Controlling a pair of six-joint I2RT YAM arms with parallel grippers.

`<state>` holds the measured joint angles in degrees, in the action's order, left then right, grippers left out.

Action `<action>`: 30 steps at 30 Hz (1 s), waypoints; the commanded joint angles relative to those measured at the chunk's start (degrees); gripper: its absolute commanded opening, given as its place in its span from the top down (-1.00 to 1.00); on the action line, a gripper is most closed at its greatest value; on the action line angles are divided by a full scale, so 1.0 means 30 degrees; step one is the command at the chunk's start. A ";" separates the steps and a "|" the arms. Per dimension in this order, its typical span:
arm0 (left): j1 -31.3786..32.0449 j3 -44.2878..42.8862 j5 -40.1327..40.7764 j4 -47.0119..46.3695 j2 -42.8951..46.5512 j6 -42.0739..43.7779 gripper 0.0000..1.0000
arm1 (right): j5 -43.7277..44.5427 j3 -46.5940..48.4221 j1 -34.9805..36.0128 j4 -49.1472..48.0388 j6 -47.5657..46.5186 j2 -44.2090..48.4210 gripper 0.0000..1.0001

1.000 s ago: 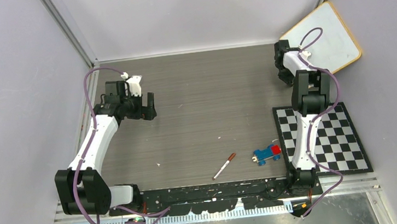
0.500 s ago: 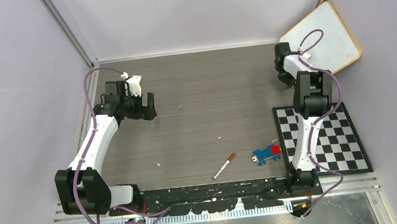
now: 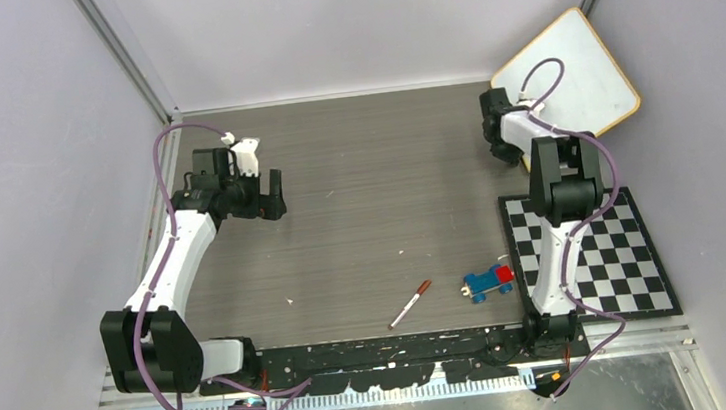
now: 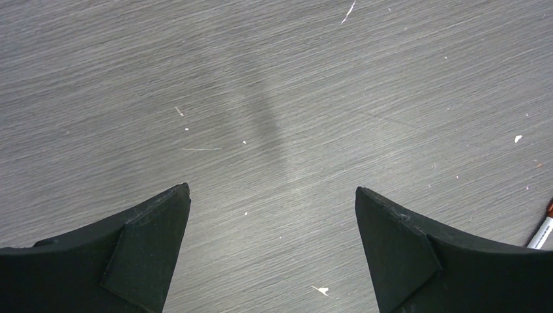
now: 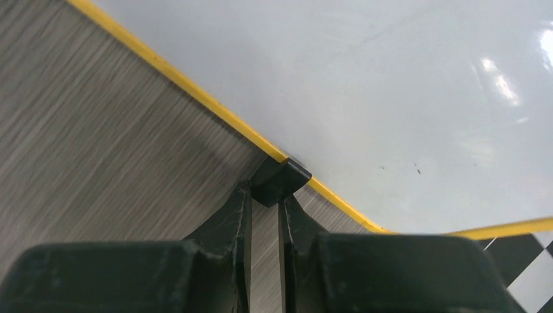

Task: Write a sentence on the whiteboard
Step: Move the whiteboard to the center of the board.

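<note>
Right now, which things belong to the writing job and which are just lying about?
Job: whiteboard, held at its edge by the right gripper; marker, untouched.
Lying about: toy car; checkered mat.

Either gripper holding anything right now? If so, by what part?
Right gripper is pinched on the whiteboard at its yellow-framed edge, near a corner. Left gripper is open, holding nothing.

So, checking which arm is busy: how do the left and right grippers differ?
The left gripper is wide open; the right gripper is nearly shut, pinching the whiteboard at its yellow edge. The left hangs empty over the table; the right is at the far right corner. Neither holds the marker.
</note>
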<state>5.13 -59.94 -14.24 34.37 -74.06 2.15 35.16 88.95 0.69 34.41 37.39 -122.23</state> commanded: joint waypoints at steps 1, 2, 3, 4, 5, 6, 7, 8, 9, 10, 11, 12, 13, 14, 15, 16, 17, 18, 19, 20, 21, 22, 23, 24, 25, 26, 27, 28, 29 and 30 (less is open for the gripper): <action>-0.0068 0.0012 -0.0495 -0.0464 0.0400 0.0222 -0.99 | -0.2315 -0.1152 0.2090 0.0184 -0.2121 0.1032 0.99; -0.0068 0.0042 -0.0497 -0.0466 0.0430 0.0227 -0.99 | -0.2454 -0.1283 0.2349 0.0020 -0.2465 0.1119 0.99; -0.0068 0.0030 -0.0498 -0.0470 0.0422 0.0246 -0.99 | -0.2695 -0.1399 0.2528 -0.0103 -0.2874 0.1204 0.99; -0.0068 0.0030 -0.0520 -0.0445 0.0454 0.0249 -0.99 | -0.2959 -0.1479 0.2730 -0.0239 -0.3170 0.1247 0.99; -0.0068 0.0044 -0.0526 -0.0443 0.0458 0.0242 -0.99 | -0.3183 -0.1559 0.2905 -0.0275 -0.3464 0.1259 0.99; -0.0068 0.0043 -0.0534 -0.0449 0.0459 0.0234 -0.99 | -0.3463 -0.1642 0.3130 -0.0319 -0.3716 0.1294 0.99; -0.0068 0.0057 -0.0542 -0.0442 0.0459 0.0240 -0.99 | -0.3758 -0.1703 0.3281 -0.0432 -0.4052 0.1309 0.99; -0.0068 0.0066 -0.0605 -0.0414 0.0459 0.0248 -0.99 | -0.3993 -0.1795 0.3509 -0.0453 -0.4402 0.1304 0.99; -0.0053 0.0075 -0.0639 -0.0430 0.0459 0.0249 -0.99 | -0.4147 -0.1876 0.3691 -0.0448 -0.4676 0.1325 0.99; -0.0066 0.0061 -0.0658 -0.0374 0.0437 0.0249 -0.99 | -0.4243 -0.1982 0.3816 -0.0433 -0.4886 0.1368 0.99; -0.0068 0.0043 -0.0649 -0.0367 0.0452 0.0227 -0.99 | -0.4134 -0.2149 0.3894 -0.0504 -0.4872 0.1487 0.99; -0.0068 0.0028 -0.0623 -0.0355 0.0458 0.0221 -0.99 | -0.3882 -0.2404 0.3904 -0.0689 -0.4738 0.1681 0.99; -0.0068 0.0026 -0.0601 -0.0335 0.0481 0.0220 -0.99 | -0.3430 -0.2626 0.3924 -0.0847 -0.4469 0.1947 0.99; -0.0068 0.0007 -0.0587 -0.0351 0.0513 0.0198 -0.99 | -0.2540 -0.2790 0.3908 -0.0863 -0.4036 0.2171 0.99; -0.0057 0.0012 -0.0582 -0.0375 0.0543 0.0191 -1.00 | -0.2101 -0.2964 0.3847 -0.0876 -0.3590 0.2513 0.98; -0.0063 0.0017 -0.0600 -0.0382 0.0546 0.0176 -0.99 | -0.1618 -0.3165 0.3807 -0.0929 -0.3117 0.2751 0.98; -0.0053 0.0006 -0.0595 -0.0379 0.0547 0.0163 -0.99 | -0.1188 -0.3264 0.3754 -0.0925 -0.2743 0.2909 0.98; -0.0066 0.0023 -0.0634 -0.0375 0.0521 0.0143 -0.99 | -0.0793 -0.3247 0.3667 -0.0782 -0.2297 0.2998 0.97; -0.0060 0.0003 -0.0665 -0.0360 0.0518 0.0144 -1.00 | -0.0491 -0.3072 0.3528 -0.0617 -0.1776 0.3053 0.97; -0.0067 0.0019 -0.0672 -0.0369 0.0503 0.0159 -0.99 | -0.0391 -0.2893 0.3202 -0.0351 -0.1349 0.3053 0.97; -0.0068 0.0017 -0.0681 -0.0366 0.0530 0.0176 -0.99 | -0.0496 -0.2677 0.2931 -0.0208 -0.0944 0.3052 0.97; -0.0068 0.0017 -0.0722 -0.0380 0.0567 0.0211 -0.99 | -0.0798 -0.2503 0.2616 -0.0168 -0.0812 0.3045 0.70; -0.0068 0.0028 -0.0848 -0.0360 0.0590 0.0281 -0.99 | -0.1243 -0.2342 0.2364 -0.0163 -0.0792 0.3048 -0.21; -0.0068 0.0055 -0.0889 -0.0381 0.0614 0.0312 -0.99 | -0.1642 -0.2168 0.2127 -0.0126 -0.0790 0.3052 -0.32; -0.0068 0.0062 -0.0905 -0.0371 0.0632 0.0349 -0.99 | -0.2113 -0.2015 0.1900 -0.0070 -0.0848 0.3041 -0.35; -0.0064 0.0074 -0.0907 -0.0363 0.0613 0.0364 -1.00 | -0.2363 -0.1834 0.1794 0.0047 -0.0910 0.3128 -0.36; -0.0067 0.0060 -0.0908 -0.0351 0.0592 0.0392 -0.99 | -0.2313 -0.1783 0.1763 0.0072 -0.0792 0.3212 -0.36; -0.0053 0.0041 -0.0944 -0.0346 0.0582 0.0417 -0.99 | -0.2135 -0.1820 0.1748 -0.0016 -0.0625 0.3398 -0.38; -0.0066 0.0038 -0.0997 -0.0327 0.0591 0.0409 -0.99 | -0.1696 -0.1854 0.1713 -0.0034 -0.0384 0.3562 -0.41; -0.0068 0.0005 -0.1062 -0.0339 0.0556 0.0423 -0.99 | -0.1428 -0.1818 0.1709 -0.0059 -0.0215 0.3636 -0.43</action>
<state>5.13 -59.86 -15.81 34.46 -74.02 2.37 29.26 81.56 5.58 33.80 33.10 -115.11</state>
